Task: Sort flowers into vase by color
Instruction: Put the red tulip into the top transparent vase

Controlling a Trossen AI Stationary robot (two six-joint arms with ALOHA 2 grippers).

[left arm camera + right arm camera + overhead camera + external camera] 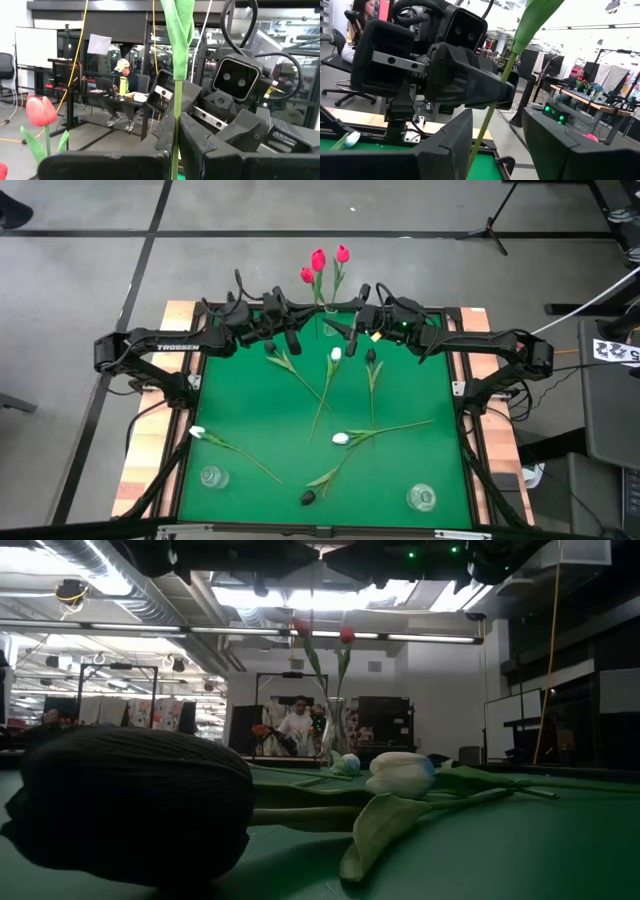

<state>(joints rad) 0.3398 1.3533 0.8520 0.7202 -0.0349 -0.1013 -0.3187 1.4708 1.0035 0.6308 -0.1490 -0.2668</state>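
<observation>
So two of the three red tulips (318, 258) are done: they're standing in the vase (335, 730) at the middle of the table's far edge, heads sticking up well above both arms. The low view only catches two of the red heads over the glass.

Both grippers are crowded right at that vase, facing each other. The left gripper (175, 150) is pinched tight on a green stem (175, 115), which runs straight up between its fingers to a leaf at the top. That stem belongs to the third red tulip. The right gripper (495, 140) is on the same stem from the other side, but its fingers are only partly open. The stem just passes through the gap, nearer one finger, and I don't see it squeezed.

The other six are all lying flat on the green table (250, 405):
- white tulip (336, 354) and black tulip (370, 358) just in front of the grippers, stems pointing to the near side
- another black one (269, 348) under the left arm
- a white one (197, 432) over by the left edge
- a white one (341, 438) mid-table, its stem crossing the black tulip's stem
- the last black one (308, 497) by the near edge

There are also two empty glass vases, near left (212, 476) and near right (421, 498).
</observation>
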